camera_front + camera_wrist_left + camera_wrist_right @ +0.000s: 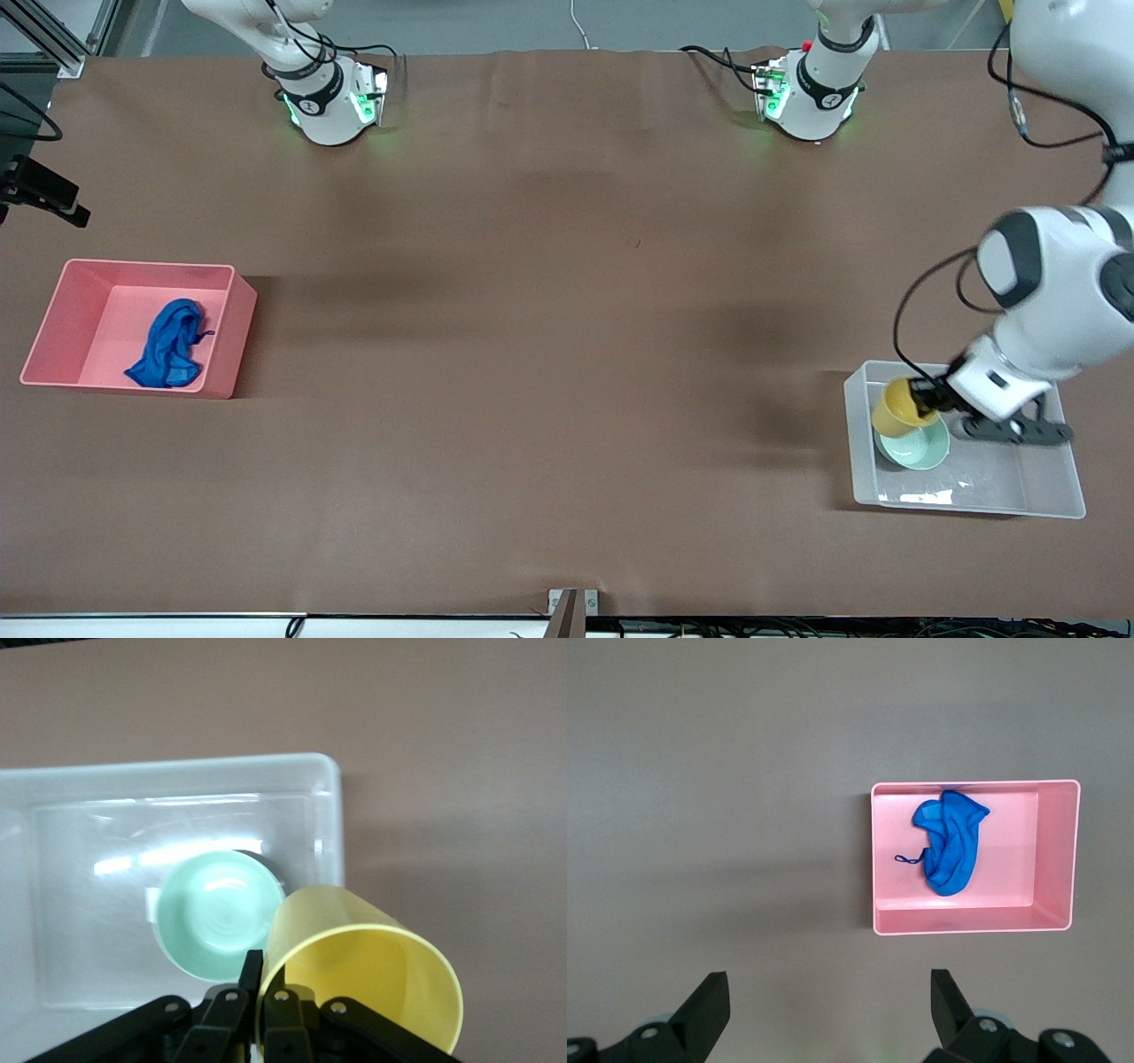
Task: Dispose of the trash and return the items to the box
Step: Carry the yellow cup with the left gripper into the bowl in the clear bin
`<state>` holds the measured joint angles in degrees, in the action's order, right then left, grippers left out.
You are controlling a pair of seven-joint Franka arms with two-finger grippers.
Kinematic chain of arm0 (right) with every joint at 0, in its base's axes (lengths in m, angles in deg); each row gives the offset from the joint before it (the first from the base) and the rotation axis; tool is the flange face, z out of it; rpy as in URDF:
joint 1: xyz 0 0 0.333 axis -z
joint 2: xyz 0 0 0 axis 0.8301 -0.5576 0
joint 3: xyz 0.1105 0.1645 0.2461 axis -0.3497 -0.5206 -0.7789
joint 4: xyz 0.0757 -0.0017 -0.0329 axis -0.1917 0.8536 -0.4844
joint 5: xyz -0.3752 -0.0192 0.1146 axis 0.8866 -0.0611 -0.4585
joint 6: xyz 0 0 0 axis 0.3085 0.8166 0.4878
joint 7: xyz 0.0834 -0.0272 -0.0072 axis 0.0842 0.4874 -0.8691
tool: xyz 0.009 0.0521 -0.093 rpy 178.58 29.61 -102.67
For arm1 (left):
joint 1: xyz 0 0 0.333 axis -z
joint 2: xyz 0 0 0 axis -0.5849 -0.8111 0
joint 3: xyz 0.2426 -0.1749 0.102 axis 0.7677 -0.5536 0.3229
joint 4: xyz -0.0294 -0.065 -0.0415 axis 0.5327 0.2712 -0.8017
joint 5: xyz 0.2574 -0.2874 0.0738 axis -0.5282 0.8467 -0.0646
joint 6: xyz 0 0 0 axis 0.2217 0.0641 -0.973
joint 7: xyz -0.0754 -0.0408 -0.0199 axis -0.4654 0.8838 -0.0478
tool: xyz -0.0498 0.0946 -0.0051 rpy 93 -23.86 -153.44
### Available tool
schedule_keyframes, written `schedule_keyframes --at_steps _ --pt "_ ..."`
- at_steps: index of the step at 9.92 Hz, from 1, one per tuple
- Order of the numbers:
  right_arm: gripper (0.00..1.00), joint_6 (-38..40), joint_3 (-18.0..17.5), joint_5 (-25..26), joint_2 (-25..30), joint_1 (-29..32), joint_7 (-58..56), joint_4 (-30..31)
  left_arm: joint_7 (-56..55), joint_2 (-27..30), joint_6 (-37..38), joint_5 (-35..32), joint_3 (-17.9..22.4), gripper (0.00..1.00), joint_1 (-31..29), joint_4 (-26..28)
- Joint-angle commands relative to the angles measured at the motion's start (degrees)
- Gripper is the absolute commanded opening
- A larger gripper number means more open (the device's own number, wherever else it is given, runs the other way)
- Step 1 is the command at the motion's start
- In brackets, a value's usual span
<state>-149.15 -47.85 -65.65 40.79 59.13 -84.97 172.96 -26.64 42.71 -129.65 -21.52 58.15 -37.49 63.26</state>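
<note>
Yellow cup (897, 408), smooth and tilted, is pinched by the left gripper (932, 400) over the see-through tub (1019, 496); right gripper (824, 1010) spread wide.

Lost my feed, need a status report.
Left claw shut on cup, over bowl in box. Right claw open, waiting. Rag in pink bin. Nothing blocking.

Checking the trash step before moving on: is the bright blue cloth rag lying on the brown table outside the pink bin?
No, the bright blue cloth rag lies inside the pink opaque rectangular bin.
</note>
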Motion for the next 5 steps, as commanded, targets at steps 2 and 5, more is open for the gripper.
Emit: schedule_keyframes --at_steps 2,5 --pt "1.0 0.1 0.1 0.6 0.9 -0.1 -0.6 0.8 12.4 -11.3 3.1 4.8 6.0 0.0 -0.6 -8.1" --pt "1.0 0.1 0.1 0.6 0.9 0.0 -0.5 0.8 12.6 -12.5 3.0 4.3 6.1 0.02 -1.5 -6.0"
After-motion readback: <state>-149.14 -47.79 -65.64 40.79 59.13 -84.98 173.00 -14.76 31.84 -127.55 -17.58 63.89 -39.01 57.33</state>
